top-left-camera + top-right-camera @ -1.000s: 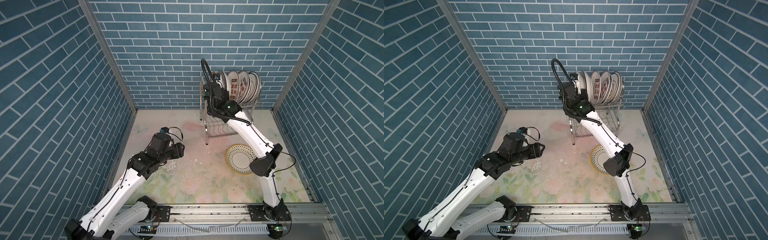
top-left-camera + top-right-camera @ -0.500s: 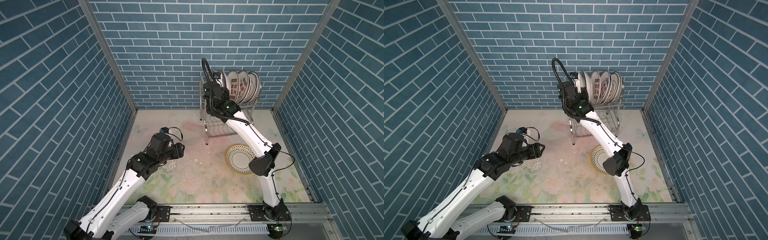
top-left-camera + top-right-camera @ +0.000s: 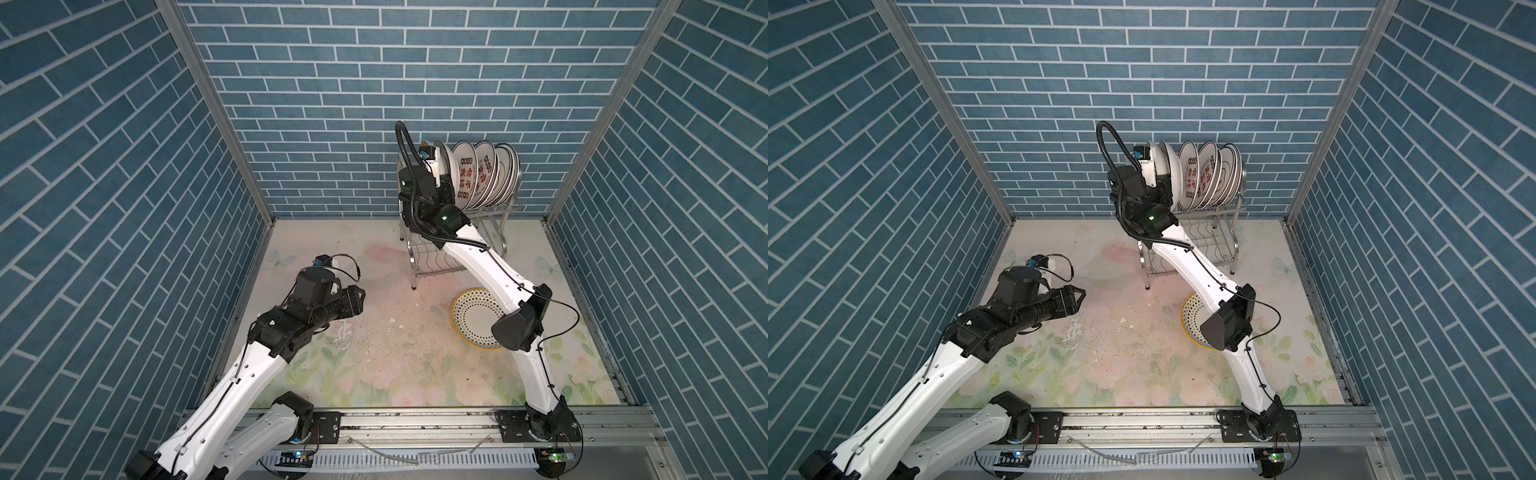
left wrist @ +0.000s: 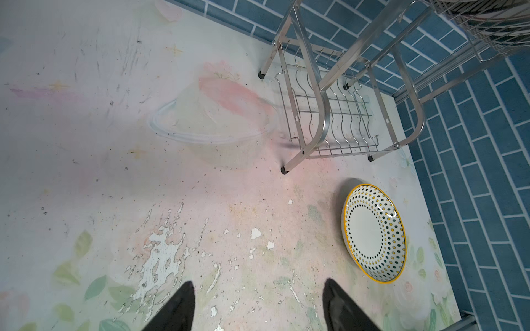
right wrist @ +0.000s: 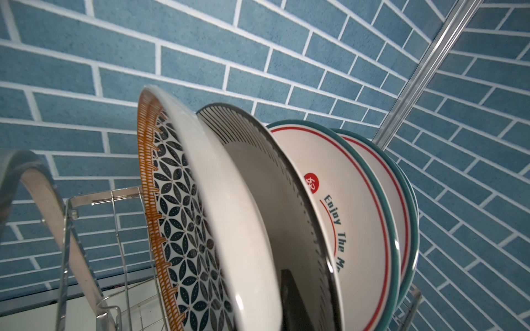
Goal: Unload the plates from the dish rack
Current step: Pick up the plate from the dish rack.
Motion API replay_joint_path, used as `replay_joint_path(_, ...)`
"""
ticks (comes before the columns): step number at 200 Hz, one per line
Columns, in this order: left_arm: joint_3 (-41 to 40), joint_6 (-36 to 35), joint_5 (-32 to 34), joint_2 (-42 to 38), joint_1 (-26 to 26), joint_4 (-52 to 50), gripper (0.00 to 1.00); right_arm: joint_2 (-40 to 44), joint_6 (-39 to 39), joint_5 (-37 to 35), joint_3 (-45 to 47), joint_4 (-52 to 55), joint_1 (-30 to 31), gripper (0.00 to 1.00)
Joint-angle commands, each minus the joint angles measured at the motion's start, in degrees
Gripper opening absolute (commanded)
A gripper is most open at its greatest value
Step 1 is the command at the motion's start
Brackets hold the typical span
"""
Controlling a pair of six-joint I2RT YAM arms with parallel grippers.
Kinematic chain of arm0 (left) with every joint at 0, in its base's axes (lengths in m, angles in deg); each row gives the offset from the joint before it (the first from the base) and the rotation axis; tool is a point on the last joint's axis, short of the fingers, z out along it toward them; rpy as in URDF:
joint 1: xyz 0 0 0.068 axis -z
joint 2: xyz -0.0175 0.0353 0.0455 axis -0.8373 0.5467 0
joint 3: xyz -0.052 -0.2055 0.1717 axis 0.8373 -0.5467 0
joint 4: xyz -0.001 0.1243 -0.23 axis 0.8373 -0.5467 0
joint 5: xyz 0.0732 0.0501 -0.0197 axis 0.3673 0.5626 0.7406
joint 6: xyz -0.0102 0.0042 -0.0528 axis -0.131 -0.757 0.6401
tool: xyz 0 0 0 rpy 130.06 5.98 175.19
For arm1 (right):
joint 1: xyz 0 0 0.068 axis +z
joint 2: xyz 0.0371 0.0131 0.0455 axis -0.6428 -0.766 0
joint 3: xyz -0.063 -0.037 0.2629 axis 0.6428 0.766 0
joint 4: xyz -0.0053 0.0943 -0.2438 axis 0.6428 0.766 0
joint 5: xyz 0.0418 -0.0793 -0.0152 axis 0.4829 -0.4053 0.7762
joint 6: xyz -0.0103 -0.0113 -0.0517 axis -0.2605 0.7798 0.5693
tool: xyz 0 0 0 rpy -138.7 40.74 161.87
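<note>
The dish rack stands at the back right, with several plates upright in its top tier. My right gripper is shut on the rim of the frontmost one, the geometric plate with an orange edge. One finger shows behind that plate; the other is hidden. A black-striped plate and green-banded, red-lettered plates follow it. A dotted, yellow-edged plate lies on the table. My left gripper hovers open at the left, holding nothing.
Blue brick walls close in three sides, and the rack stands near the back wall. The rack's lower wavy-wire shelf holds nothing. A faint clear round outline shows on the worn floral mat left of the rack.
My right gripper has closed its jaws on the front plate's rim; the arm has barely shifted. The left arm has stayed put.
</note>
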State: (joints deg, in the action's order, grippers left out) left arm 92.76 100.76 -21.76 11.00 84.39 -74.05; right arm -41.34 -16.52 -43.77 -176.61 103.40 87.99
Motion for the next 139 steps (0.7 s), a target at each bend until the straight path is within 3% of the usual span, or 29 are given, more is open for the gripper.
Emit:
replay_joint_path(1, -0.8, -0.6, -0.6, -0.6, -0.5, -1.2, 0.72, -1.6, 1.8, 4.2, 0.4, -5.1, 1.3, 0.0)
replay_joint_path(34, -1.2, -0.6, -0.9, -0.7, -0.7, -1.1, 0.72, -1.3, 5.5, 2.6, 1.3, -10.8, 2.0, 0.0)
replay_joint_path(76, -1.6, -0.5, -1.4, -0.4, -0.8, -0.4, 0.72, 0.0, 16.8, 0.0, 4.9, -26.3, 3.1, 0.0)
replay_joint_path(139, -1.8, -0.4, -1.9, 0.0, -0.8, 0.2, 0.72, 0.0, 23.3, -0.2, 5.0, -33.5, 3.0, 0.0)
